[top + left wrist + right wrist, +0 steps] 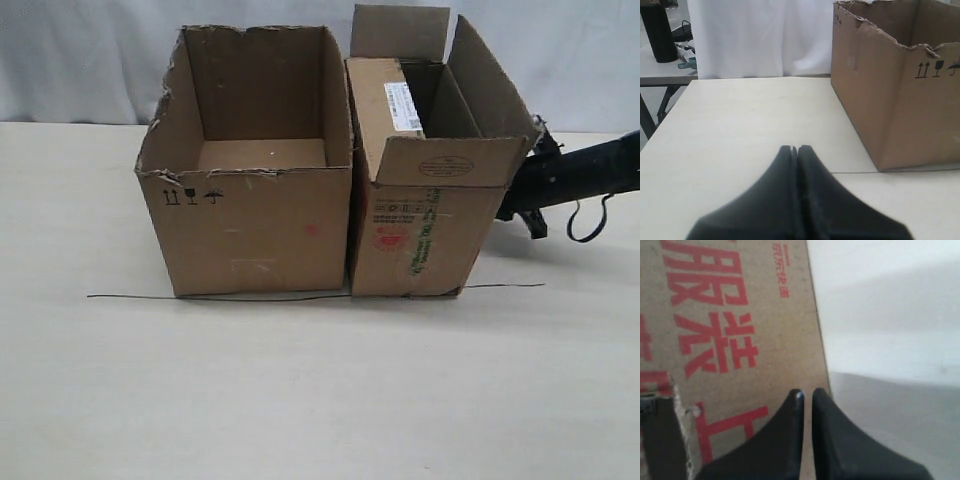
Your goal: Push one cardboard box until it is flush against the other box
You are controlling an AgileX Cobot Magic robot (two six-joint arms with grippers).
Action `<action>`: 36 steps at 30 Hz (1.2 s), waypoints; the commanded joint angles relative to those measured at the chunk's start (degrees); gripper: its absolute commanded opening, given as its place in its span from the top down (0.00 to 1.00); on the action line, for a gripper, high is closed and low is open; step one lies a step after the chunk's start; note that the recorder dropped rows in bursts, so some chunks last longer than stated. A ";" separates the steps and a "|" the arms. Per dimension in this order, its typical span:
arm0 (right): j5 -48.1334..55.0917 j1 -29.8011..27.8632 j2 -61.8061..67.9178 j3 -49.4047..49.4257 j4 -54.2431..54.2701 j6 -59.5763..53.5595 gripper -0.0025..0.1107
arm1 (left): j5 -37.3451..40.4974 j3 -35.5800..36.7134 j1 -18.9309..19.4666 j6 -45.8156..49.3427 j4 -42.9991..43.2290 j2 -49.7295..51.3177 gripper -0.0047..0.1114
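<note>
The right gripper (pixel 806 392) had its fingers drawn almost together, a thin slit between them, holding nothing. Its tips sat at the red-printed side of the box (pixel 420 240), close to that panel's vertical edge; actual contact could not be told. The left gripper (pixel 796 148) was pressed closed and empty, well above the table (pixel 320 400), apart from the other box (pixel 260 230).

The box stood toward the table's far edge, on the side nearer the right edge, and the other box stood against its left side. The tops looked to touch, with only a dark seam lower down.

Likely risks: a push so near the panel's edge could swing the box and open a wedge. A harder shove could slide both cartons toward the left edge or dent the thin wall.

Counted: two grippers, two boxes, one label (pixel 402 105), one thin dark line (pixel 130 297) along the box fronts.
</note>
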 commanded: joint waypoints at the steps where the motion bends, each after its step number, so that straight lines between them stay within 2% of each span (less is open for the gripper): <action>1: 0.27 -4.60 -5.86 -0.55 -4.82 1.20 0.93 | -0.69 0.19 0.00 -0.13 -0.22 -0.15 0.96; 7: -0.51 -9.30 -18.91 2.32 -10.86 1.67 0.93 | -0.69 0.19 0.00 -0.13 -0.22 -0.15 0.96; 13: -11.36 -11.25 -44.48 21.67 -12.09 -4.50 0.93 | -0.69 0.19 0.00 -0.13 -0.22 -0.15 0.96; 16: -20.87 -7.63 -61.14 33.23 -11.95 -5.58 0.93 | -0.69 0.19 0.00 -0.13 -0.22 -0.15 0.96; 19: -28.36 -0.07 -75.92 44.08 -12.47 -7.30 0.93 | -0.69 0.19 0.00 -0.13 -0.22 -0.15 0.96; 22: -31.00 7.52 -86.59 52.63 -14.26 -8.87 0.93 | -0.69 0.19 0.00 -0.13 -0.22 -0.15 0.96; 25: -32.34 12.42 -95.55 58.65 -13.79 -8.69 0.93 | -0.69 0.19 0.00 -0.13 -0.22 -0.15 0.96; 28: -39.13 14.74 -104.19 62.41 -16.58 -12.24 0.93 | -0.56 0.19 0.00 -0.13 -0.22 -0.15 0.96; 31: -47.11 14.99 -110.13 66.28 -15.27 -8.61 0.93 | -0.56 0.19 0.00 -0.13 -0.22 -0.15 0.96; 36: -58.34 15.18 -113.31 78.08 -13.19 -6.64 0.93 | -0.56 0.19 0.00 -0.13 -0.22 -0.15 0.96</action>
